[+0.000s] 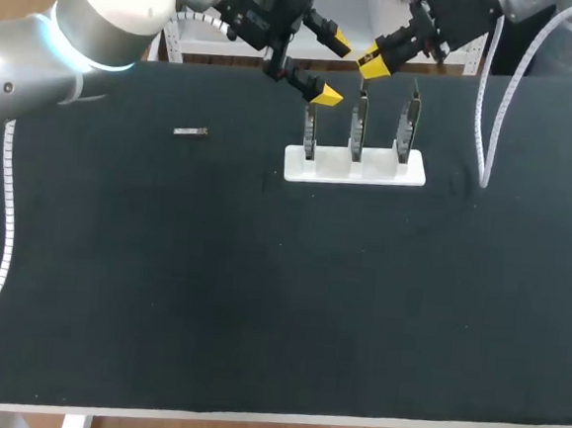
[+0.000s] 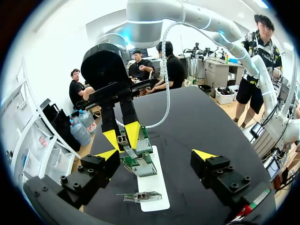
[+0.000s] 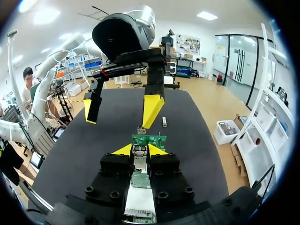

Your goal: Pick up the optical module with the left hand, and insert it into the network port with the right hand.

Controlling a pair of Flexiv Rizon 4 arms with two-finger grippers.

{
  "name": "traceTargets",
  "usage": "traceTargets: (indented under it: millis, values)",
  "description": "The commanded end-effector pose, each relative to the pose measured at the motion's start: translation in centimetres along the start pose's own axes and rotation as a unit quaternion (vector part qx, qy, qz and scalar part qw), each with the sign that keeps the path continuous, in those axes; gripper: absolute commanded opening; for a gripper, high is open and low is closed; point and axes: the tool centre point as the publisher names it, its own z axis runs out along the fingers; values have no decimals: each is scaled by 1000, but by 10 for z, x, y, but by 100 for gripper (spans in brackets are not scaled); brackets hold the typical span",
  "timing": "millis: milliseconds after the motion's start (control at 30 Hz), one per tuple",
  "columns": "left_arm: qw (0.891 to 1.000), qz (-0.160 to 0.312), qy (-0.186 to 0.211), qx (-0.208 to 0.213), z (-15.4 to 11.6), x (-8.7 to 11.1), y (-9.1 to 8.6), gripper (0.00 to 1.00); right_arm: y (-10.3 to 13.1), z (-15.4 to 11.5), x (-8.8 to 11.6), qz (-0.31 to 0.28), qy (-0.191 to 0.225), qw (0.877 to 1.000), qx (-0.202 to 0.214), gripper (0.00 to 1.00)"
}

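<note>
My right gripper (image 3: 139,150) is shut on a small silver optical module (image 3: 139,161), its nose against the port on the green board (image 3: 148,139) just ahead. In the head view, that gripper (image 1: 370,64) hangs over the middle board (image 1: 359,121) of three standing in a white holder (image 1: 354,168). My left gripper (image 1: 333,71) hovers open and holding nothing beside it, above the left board (image 1: 311,127). The left wrist view shows the left gripper (image 2: 155,157) wide apart over the holder (image 2: 154,187), with the right arm's yellow fingertips (image 2: 132,133) ahead of it.
A second small silver module (image 1: 190,132) lies loose on the black table (image 1: 259,301), left of the holder; it also shows beyond the board as a small module (image 3: 164,122). The right board (image 1: 409,125) stands at the holder's far end.
</note>
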Motion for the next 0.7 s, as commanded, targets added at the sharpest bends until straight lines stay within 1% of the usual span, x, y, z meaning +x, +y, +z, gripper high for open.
traceTargets:
  millis: [33, 300, 500, 700]
  values:
    - [1000, 1, 1, 0, 0, 0, 0, 100, -6, 2, 4, 1, 0, 1000, -10, 0]
    - [1000, 1, 1, 0, 0, 0, 0, 100, -5, -10, -5, -17, -5, 1000, 7, 0]
    - [1000, 1, 1, 0, 0, 0, 0, 100, 0, -18, -5, -20, -23, 999, 13, 0]
    - [1000, 1, 1, 0, 0, 0, 0, 100, 0, -18, -5, -20, -23, 999, 13, 0]
